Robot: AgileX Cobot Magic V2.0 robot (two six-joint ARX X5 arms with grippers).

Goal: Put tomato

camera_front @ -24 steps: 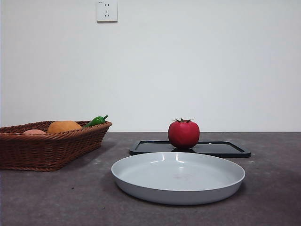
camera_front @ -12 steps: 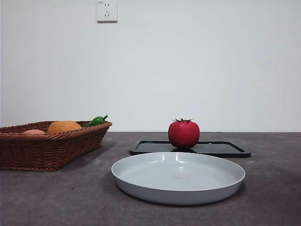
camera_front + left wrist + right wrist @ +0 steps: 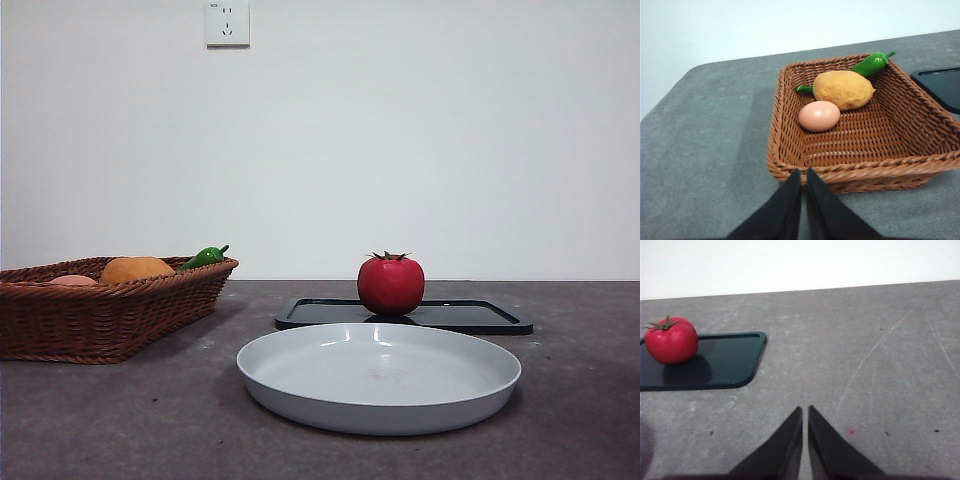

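The left gripper [image 3: 803,172] hangs over the grey table [image 3: 700,130] with its fingers [image 3: 790,200] pressed together and empty, just short of the near rim of a brown wicker basket [image 3: 790,145]. Inside the basket lie a pale pink egg, touching a knobbly orange-yellow fruit [image 3: 843,89], and behind these a green chili pepper [image 3: 869,64] that leans against the far wall. The right gripper [image 3: 805,410] likewise has its fingers [image 3: 790,440] closed on nothing, above bare table [image 3: 880,350] beside a shallow black tray [image 3: 730,365]. The tomato [image 3: 671,339] stands upright on that tray, calyx uppermost, well apart from both grippers. In the front view, a round grey-white plate [image 3: 300,385] sits empty on the table, just in front of the tray, with the basket off to one side. A white wall socket [image 3: 227,22] is mounted high on the wall.
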